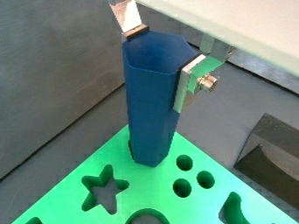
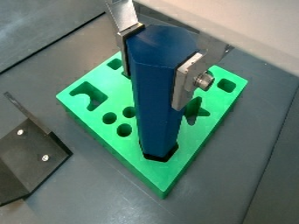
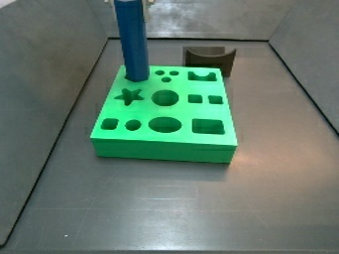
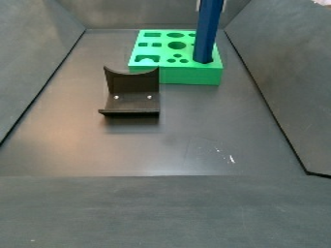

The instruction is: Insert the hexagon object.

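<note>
Hexagon object: the blue hexagon object (image 1: 153, 96) stands upright with its lower end inside a hole at a corner of the green block (image 1: 82, 206); in both side views it rises well above the block's top face (image 3: 131, 38) (image 4: 207, 31).
Seat: in a wrist view the bar's foot (image 2: 160, 149) sits sunk in the corner hole, with the green rim showing around it; how deep it goes I cannot tell.
My gripper: my gripper (image 1: 163, 57) is at the bar's upper end, its silver fingers (image 1: 191, 80) pressed on opposite faces, so I am clamped on the hexagon object; the same grasp shows in both wrist views (image 2: 158, 52).
Side-view limit: in both side views my gripper is cut off at the picture's upper edge, so only the bar and my fingertips show there.
Green block: the green block (image 3: 199, 145) lies flat on the dark floor (image 3: 159, 203), its top cut with round, star, square and other shaped holes, all open except the corner one.
Fixture: the dark fixture (image 4: 130, 94) stands on the floor apart from the block; in a side view it sits just behind the block's far edge (image 3: 209, 58).
Walls: grey walls (image 4: 39, 68) enclose the floor.
</note>
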{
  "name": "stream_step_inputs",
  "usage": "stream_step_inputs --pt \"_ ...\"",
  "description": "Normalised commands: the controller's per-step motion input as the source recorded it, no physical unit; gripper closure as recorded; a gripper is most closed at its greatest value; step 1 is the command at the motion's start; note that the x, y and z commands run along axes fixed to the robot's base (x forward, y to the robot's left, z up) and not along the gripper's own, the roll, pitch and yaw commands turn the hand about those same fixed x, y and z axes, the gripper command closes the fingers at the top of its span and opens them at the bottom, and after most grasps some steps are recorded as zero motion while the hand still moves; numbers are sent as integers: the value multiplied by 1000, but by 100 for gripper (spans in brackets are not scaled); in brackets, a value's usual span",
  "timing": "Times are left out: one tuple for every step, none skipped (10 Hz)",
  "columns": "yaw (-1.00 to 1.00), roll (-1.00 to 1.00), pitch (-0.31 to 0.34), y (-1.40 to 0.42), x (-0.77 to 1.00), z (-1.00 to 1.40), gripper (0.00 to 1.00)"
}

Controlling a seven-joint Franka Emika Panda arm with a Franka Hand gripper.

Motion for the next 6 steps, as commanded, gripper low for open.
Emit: stream_step_inputs --pt "-97 -11 -74 69 -57 -274 100" --pt "0 0 -1 194 -120 -166 100" --pt "0 0 0 263 -171 -117 100" --pt "0 0 -6 143 -203 -86 100" --pt "0 0 -3 66 -166 -97 100" --pt "0 0 0 0 0 -206 100"
